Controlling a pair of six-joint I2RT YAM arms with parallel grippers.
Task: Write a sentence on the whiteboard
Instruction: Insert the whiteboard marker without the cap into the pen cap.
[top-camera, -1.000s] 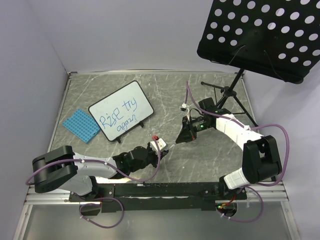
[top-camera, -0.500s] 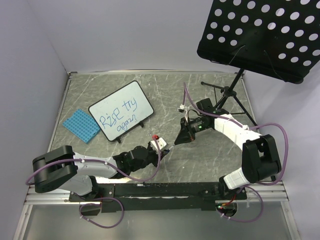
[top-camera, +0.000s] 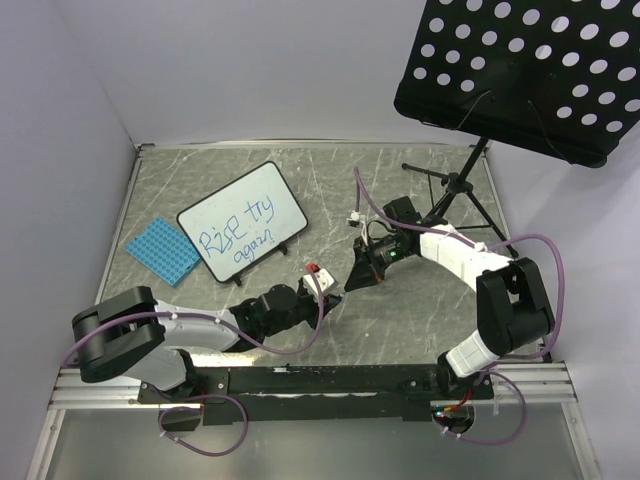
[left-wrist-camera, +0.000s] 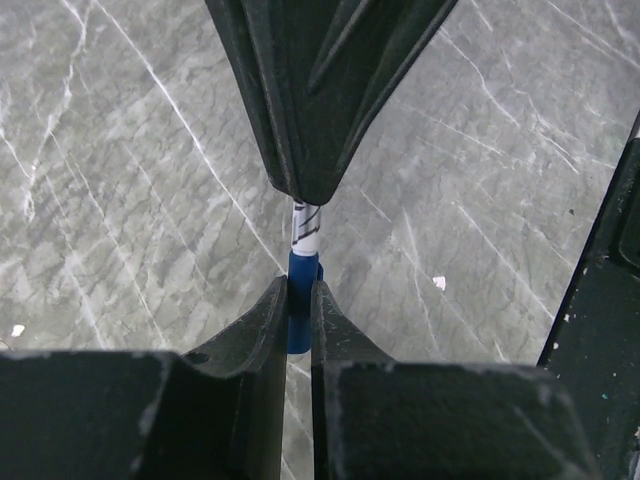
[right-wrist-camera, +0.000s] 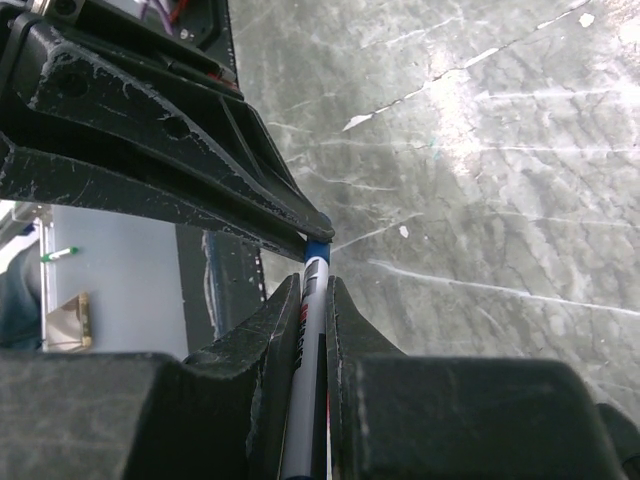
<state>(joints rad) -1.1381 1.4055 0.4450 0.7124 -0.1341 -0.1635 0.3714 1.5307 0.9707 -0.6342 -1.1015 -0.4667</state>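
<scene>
Left pincer (left-wrist-camera: 300, 297), right pincer (right-wrist-camera: 314, 288) clamp one marker (left-wrist-camera: 306, 228) (opposite ends)

Place: a robotics lab bench, set up as an enclosed test cell.
Table (top-camera: 400, 330): grey marble-patterned top, closed in by plain pale walls (top-camera: 250, 70) on three sides.
Near edge of the table: a left arm (top-camera: 150, 335) and a right arm (top-camera: 470, 260) are bolted to an aluminium rail (top-camera: 100, 398), with purple cables (top-camera: 540, 239) left exposed.
Far right corner of the table: a perforated music-stand tray (top-camera: 520, 70) on a tripod.
Left part of the table: test props are laid out, a whiteboard (top-camera: 243, 222) and a blue studded plate (top-camera: 163, 250).
</scene>
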